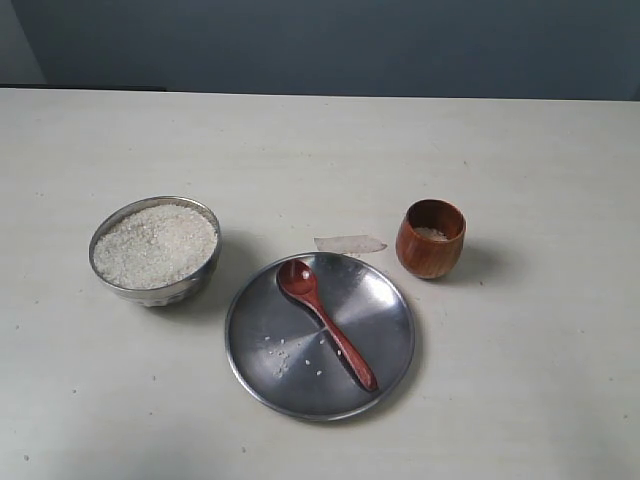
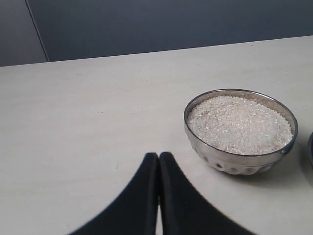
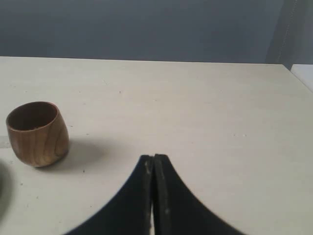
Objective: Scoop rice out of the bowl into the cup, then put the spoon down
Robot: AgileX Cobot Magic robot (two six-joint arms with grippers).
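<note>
While the left gripper and right gripper sat closed and empty, the spoon lay on the plate (stray grains beside it); grasping it well probably meant opening jaws astride the handle.

Desk: pale off-white, matte, faintly speckled. Plate: wide, shallow, round, steel; lies flat on the desk, low centre in the exterior view. Strip: small, translucent, flat on the desk, just beyond the plate's far rim. Wall: dark blue-grey, behind the desk.
</note>
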